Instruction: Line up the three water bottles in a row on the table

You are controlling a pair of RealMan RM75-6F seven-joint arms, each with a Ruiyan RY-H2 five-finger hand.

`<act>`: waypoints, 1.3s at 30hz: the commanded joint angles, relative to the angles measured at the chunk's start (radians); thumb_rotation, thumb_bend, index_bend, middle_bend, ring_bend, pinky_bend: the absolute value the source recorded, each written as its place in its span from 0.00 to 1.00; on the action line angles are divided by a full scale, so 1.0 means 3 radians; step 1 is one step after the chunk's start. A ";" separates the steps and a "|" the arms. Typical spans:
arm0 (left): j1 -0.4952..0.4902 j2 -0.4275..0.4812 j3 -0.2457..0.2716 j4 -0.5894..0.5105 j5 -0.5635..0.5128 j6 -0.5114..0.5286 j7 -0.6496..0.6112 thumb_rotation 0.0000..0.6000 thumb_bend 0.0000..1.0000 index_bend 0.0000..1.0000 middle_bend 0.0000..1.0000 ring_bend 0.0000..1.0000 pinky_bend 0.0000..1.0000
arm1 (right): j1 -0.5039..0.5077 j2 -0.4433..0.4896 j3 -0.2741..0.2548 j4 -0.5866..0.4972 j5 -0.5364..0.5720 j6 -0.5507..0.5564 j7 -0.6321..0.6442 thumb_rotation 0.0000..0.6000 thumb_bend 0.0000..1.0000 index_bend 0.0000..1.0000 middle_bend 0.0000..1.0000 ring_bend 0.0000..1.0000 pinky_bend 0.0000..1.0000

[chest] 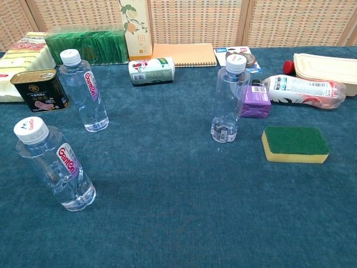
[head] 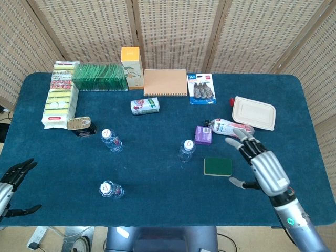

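I see three clear ribbed plastic bottles with white caps upright on the blue felt table (head: pixel 157 173): near-left bottle (chest: pixel 53 164), far-left bottle (chest: pixel 83 92), middle bottle (chest: pixel 227 100) beside a green-topped sponge (chest: pixel 294 143). My right hand (head: pixel 261 165) hovers empty, fingers spread; my left hand (head: pixel 13 181) likewise at the table's edge.
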 commanded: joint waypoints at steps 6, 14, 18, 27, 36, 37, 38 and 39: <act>-0.0293 -0.0697 0.0053 0.0931 0.0409 0.0285 -0.0957 1.00 0.04 0.00 0.00 0.00 0.00 | -0.0690 0.0095 -0.0430 0.0182 -0.0240 0.0465 0.0220 1.00 0.00 0.12 0.00 0.01 0.16; -0.0502 -0.1130 0.0110 0.1177 0.0528 0.0352 -0.1238 1.00 0.04 0.00 0.00 0.00 0.03 | -0.0972 -0.0005 -0.0518 0.0459 -0.0576 0.0739 0.0505 1.00 0.00 0.12 0.00 0.01 0.16; -0.0597 -0.1216 0.0183 0.1152 0.0504 0.0183 -0.1268 1.00 0.04 0.00 0.00 0.00 0.04 | -0.1023 -0.0007 -0.0503 0.0494 -0.0634 0.0779 0.0562 1.00 0.00 0.12 0.00 0.01 0.16; -0.0710 -0.1528 0.0231 0.1290 0.0382 0.0003 -0.1377 1.00 0.07 0.00 0.00 0.00 0.04 | -0.1044 0.0017 -0.0441 0.0538 -0.0637 0.0737 0.0689 1.00 0.00 0.12 0.00 0.02 0.16; -0.0834 -0.1938 0.0158 0.1481 0.0276 -0.0039 -0.1444 1.00 0.13 0.00 0.00 0.00 0.11 | -0.1072 -0.0013 -0.0379 0.0594 -0.0643 0.0724 0.0779 1.00 0.00 0.12 0.00 0.02 0.16; -0.0848 -0.1980 0.0166 0.1493 0.0273 -0.0059 -0.1449 1.00 0.14 0.00 0.00 0.00 0.12 | -0.1074 -0.0014 -0.0372 0.0602 -0.0637 0.0719 0.0781 1.00 0.00 0.12 0.00 0.02 0.16; -0.0859 -0.2019 0.0173 0.1500 0.0271 -0.0070 -0.1453 1.00 0.15 0.00 0.00 0.00 0.13 | -0.1079 -0.0011 -0.0363 0.0605 -0.0631 0.0721 0.0778 1.00 0.00 0.12 0.00 0.02 0.15; -0.0864 -0.2042 0.0177 0.1502 0.0269 -0.0074 -0.1456 1.00 0.15 0.00 0.00 0.00 0.14 | -0.1084 -0.0010 -0.0356 0.0606 -0.0627 0.0726 0.0774 1.00 0.00 0.12 0.00 0.02 0.15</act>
